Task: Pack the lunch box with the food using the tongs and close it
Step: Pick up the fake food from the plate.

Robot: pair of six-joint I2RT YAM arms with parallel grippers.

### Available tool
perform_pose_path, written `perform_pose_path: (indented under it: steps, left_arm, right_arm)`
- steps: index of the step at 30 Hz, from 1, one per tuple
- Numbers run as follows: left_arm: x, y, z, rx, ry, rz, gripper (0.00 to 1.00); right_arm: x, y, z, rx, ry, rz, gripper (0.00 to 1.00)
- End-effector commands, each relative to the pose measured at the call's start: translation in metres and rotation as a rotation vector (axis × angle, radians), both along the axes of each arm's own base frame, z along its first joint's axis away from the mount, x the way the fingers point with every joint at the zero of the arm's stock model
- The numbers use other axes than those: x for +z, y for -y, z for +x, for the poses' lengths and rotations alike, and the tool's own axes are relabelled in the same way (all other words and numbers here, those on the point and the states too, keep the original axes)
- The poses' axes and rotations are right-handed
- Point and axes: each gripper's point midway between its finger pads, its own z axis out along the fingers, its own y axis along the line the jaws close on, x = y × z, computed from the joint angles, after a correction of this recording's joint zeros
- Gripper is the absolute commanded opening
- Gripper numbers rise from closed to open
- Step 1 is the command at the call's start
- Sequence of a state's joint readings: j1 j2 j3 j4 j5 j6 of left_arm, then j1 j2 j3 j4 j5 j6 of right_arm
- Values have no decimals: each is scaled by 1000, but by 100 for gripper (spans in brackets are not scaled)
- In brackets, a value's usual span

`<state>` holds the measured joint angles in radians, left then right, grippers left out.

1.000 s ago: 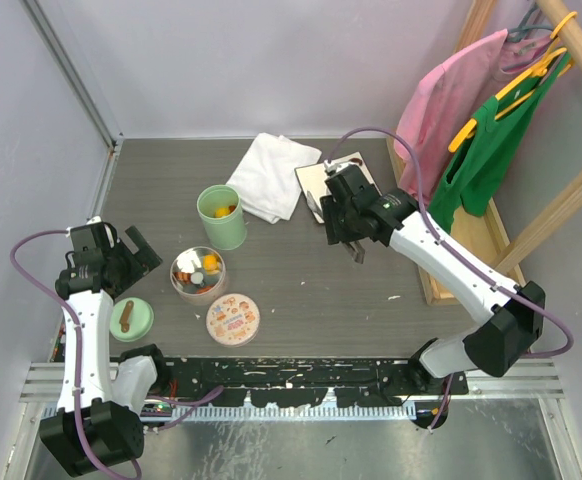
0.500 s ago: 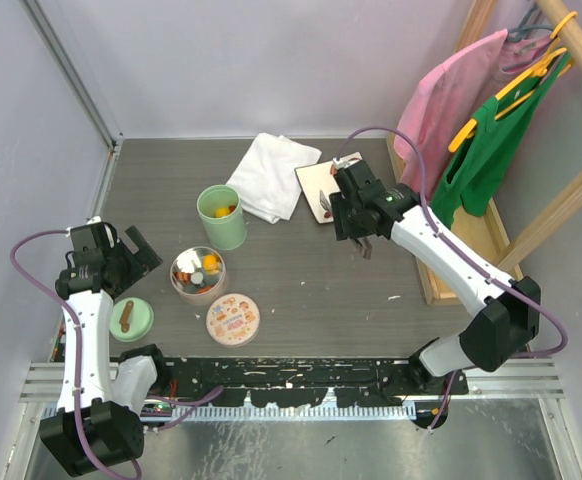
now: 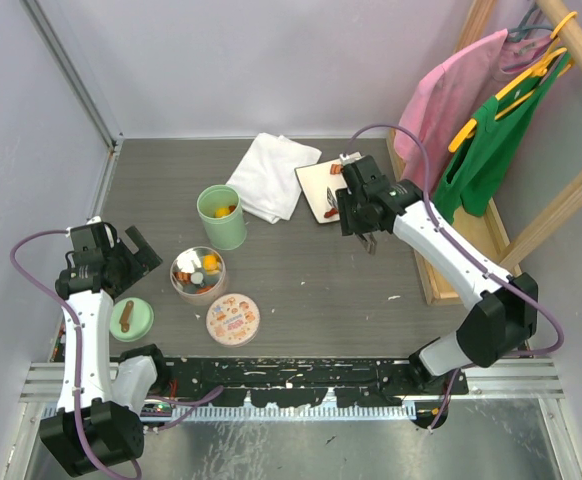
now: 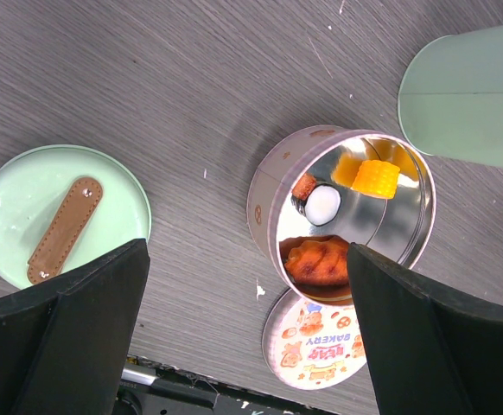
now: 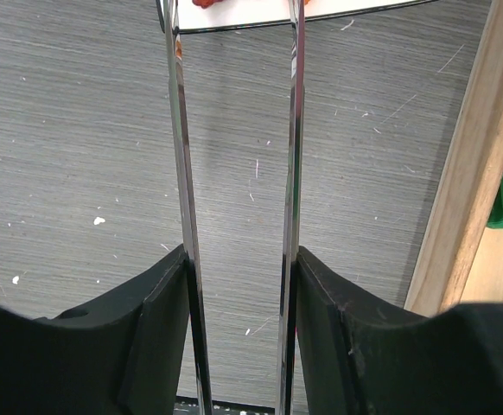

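Note:
My right gripper (image 3: 351, 212) (image 5: 238, 259) is shut on the tongs (image 5: 182, 156), one thin metal arm against each finger. The tongs' tips reach the near edge of a white plate (image 3: 311, 180) (image 5: 338, 12) where red-orange food (image 5: 213, 3) lies. The lunch box's round metal tin (image 3: 198, 272) (image 4: 264, 203) holds several food pieces: corn (image 4: 375, 177), a white ball and an orange-brown piece. My left gripper (image 3: 136, 250) (image 4: 247, 259) hangs open above the table beside that tin, holding nothing.
A tall mint-green container (image 3: 221, 216) stands behind the tin. Its mint-green lid with a brown knob (image 3: 131, 319) (image 4: 61, 216) lies at the left, and a printed bakery lid (image 3: 233, 318) in front. A white cloth (image 3: 271, 175) lies far back. A wooden rack base (image 3: 441, 270) borders the right.
My right arm has carried the tongs back and to the right, moving their tips across the plate. The left arm has stayed still.

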<state>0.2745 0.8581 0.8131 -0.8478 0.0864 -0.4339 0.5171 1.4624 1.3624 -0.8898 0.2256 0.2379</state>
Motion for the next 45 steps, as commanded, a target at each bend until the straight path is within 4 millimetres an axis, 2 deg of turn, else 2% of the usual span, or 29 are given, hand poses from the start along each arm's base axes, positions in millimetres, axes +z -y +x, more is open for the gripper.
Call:
perform_pose_path:
  steps: [1, 15, 29, 39, 41, 45]
  left_arm:
    - [9, 0, 7, -7, 50, 11, 98]
    - [10, 0, 7, -10, 58, 11, 98]
    - [10, 1, 8, -13, 61, 10, 98]
    - [10, 1, 8, -14, 59, 8, 98]
    - [9, 1, 8, -14, 57, 8, 98]
    - [9, 1, 8, -15, 56, 9, 98]
  right_arm:
    - [12, -4, 16, 0, 54, 18, 53]
    - [-9, 2, 39, -14, -3, -11, 54]
    - [-25, 27, 91, -161, -26, -71, 54]
    - [-41, 10, 117, -142, -67, -39, 55]
    - [-45, 2, 119, -125, -86, -8, 54]
    - [-44, 2, 122, -134, -86, -11, 54]
